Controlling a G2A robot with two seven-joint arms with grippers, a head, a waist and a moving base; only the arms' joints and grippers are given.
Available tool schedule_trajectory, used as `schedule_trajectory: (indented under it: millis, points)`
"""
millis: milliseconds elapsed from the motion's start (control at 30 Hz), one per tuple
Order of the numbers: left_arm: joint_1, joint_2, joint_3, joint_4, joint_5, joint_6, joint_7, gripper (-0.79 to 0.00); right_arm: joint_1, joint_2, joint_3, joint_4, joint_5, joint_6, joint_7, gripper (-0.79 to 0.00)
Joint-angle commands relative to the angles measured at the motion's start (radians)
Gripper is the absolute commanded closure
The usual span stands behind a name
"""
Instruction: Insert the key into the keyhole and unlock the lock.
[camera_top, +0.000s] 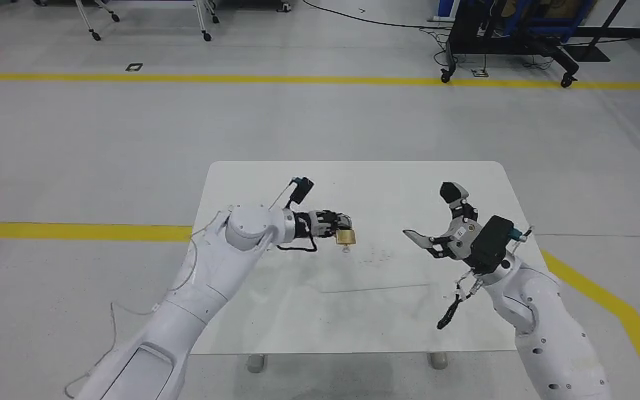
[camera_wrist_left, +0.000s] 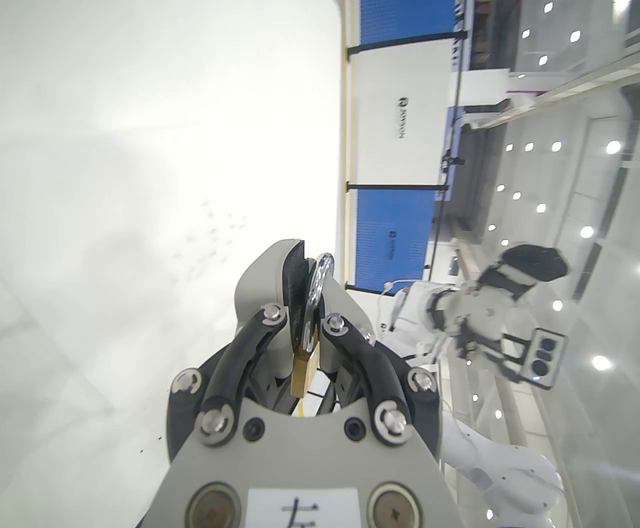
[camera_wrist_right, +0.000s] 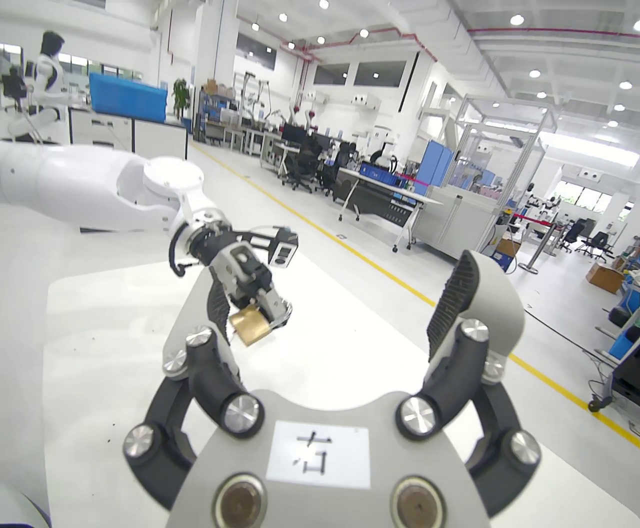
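Left fingers (camera_top: 333, 221) are clamped tight on the brass lock (camera_top: 345, 237), holding it over the white bench (camera_top: 400, 185) pretty much dead centre of the top view. Right fingers (camera_top: 452, 194) are spread wide apart, right of centre.

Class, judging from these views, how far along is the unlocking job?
Done: the left gripper holds the brass padlock clamped. In hand: the right gripper, jaws open, holds nothing and stands apart from it. Left: setting the lock down and releasing it.
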Motion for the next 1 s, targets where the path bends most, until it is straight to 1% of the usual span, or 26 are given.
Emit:
schedule_trajectory:
  millis: [0,67,133,167,200,233,267,300,400,467,533,633,733,833,900,967]
  points:
    - [-0.024,-0.011,0.060,0.006,0.068,0.067,-0.018,0.000,0.003,-0.001,-0.021,0.000,-0.004,0.012,0.008,-0.785]
    - [-0.046,-0.024,0.103,0.021,0.100,0.112,-0.037,0.000,0.003,-0.001,-0.021,0.000,-0.004,0.012,0.008,-0.785]
    - [-0.064,-0.038,0.133,0.036,0.107,0.129,-0.043,-0.015,0.003,-0.001,-0.021,0.000,-0.004,0.012,0.008,-0.785]
    - [-0.073,-0.045,0.151,0.049,0.113,0.142,-0.057,-0.240,0.003,-0.001,-0.021,0.000,-0.004,0.012,0.008,-0.785]
    - [-0.086,-0.052,0.167,0.061,0.125,0.152,-0.060,-0.348,0.003,-0.001,-0.021,0.000,-0.004,0.012,0.008,-0.785]
    - [-0.096,-0.058,0.184,0.072,0.142,0.157,-0.060,-0.428,0.003,-0.001,-0.021,0.000,-0.004,0.012,0.008,-0.785]
    - [-0.103,-0.065,0.197,0.084,0.146,0.162,-0.065,-0.529,0.003,-0.001,-0.021,0.000,-0.004,0.012,0.008,-0.785]
    - [-0.111,-0.071,0.206,0.096,0.147,0.165,-0.067,-0.785,0.003,-0.001,-0.021,0.000,-0.004,0.012,0.008,-0.785]
    - [-0.126,-0.085,0.218,0.130,0.143,0.163,-0.059,-0.785,0.003,-0.001,-0.021,0.000,-0.004,0.012,0.008,-0.785]
    - [-0.133,-0.089,0.215,0.147,0.138,0.158,-0.048,-0.785,0.003,-0.001,-0.021,0.000,-0.004,0.012,0.008,-0.785]
    - [-0.134,-0.089,0.202,0.157,0.128,0.150,-0.038,-0.785,0.003,-0.001,-0.021,0.000,-0.004,0.012,0.008,-0.785]
    - [-0.125,-0.078,0.164,0.152,0.108,0.132,-0.023,-0.785,0.003,-0.001,-0.021,0.000,-0.004,0.012,0.008,-0.785]
    - [-0.099,-0.057,0.099,0.116,0.072,0.091,-0.013,-0.785,0.003,-0.001,-0.021,0.000,-0.004,0.012,0.008,-0.785]
    - [-0.057,-0.024,0.017,0.042,0.073,0.035,0.033,-0.785,0.003,-0.001,-0.021,0.000,-0.004,0.012,0.008,-0.785]
    - [-0.020,0.003,-0.049,-0.039,0.112,0.007,0.085,-0.785,0.003,-0.001,-0.024,0.001,0.001,0.021,0.010,-0.785]
    - [0.033,0.033,-0.123,-0.146,0.162,-0.010,0.122,-0.785,0.008,-0.003,-0.032,0.011,0.037,0.019,0.003,-0.785]
